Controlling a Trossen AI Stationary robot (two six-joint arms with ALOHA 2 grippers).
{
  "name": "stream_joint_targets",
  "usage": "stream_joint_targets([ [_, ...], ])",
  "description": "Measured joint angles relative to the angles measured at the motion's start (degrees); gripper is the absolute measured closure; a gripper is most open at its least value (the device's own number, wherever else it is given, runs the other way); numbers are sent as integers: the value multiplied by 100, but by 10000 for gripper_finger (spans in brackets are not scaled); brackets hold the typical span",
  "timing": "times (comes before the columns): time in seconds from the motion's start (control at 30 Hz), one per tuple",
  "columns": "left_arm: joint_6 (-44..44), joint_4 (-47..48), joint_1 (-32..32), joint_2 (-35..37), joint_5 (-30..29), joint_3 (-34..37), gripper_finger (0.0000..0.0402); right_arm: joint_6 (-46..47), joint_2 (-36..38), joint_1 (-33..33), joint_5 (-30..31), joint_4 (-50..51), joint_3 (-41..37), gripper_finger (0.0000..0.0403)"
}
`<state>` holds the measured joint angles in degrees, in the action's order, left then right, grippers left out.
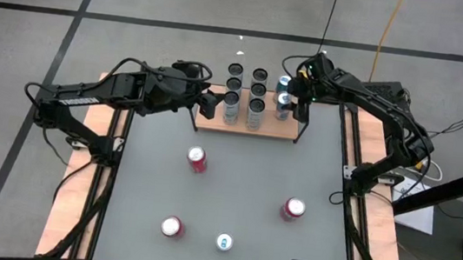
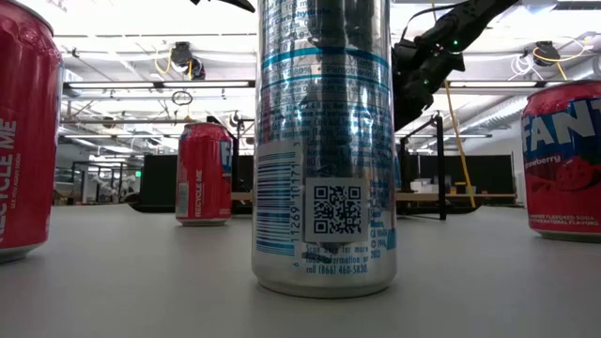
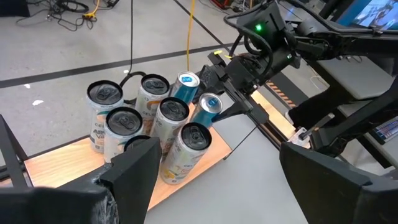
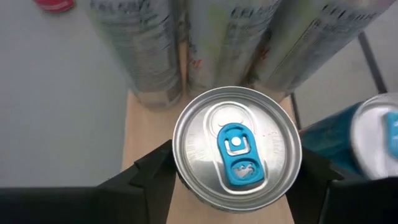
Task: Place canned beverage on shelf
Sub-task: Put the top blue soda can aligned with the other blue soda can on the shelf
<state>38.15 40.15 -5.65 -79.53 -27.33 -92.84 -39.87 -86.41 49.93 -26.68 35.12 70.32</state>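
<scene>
High view: shelf point(image 1: 271, 131) holds eight cans; right pincer point(image 1: 289, 108) hovers over a blue-tabbed can point(image 1: 283, 102).

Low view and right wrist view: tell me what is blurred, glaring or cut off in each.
Low view: the slim silver can fills the centre sharply, its top cut off; ceiling lights glare behind; the red can at the edge is cropped. Right wrist view: the blue-tabbed can is sharp, while the cans behind and the blue can beside it blur.
</scene>
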Motion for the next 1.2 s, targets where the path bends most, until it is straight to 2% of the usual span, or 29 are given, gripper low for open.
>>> stream_joint_targets([
  [0.3,5,4,0,0,15,0,73,16,0,0,-5,-117,0,160],
  [0.93,44,298,0,0,16,2,73,246,285,0,93,-69,259,158],
  [1.03,44,292,4,0,16,2,73,514,441,2,-42,246,513,158],
  [1.2,44,283,20,0,81,2,73,1332,937,-136,-55,1497,960,159],
])
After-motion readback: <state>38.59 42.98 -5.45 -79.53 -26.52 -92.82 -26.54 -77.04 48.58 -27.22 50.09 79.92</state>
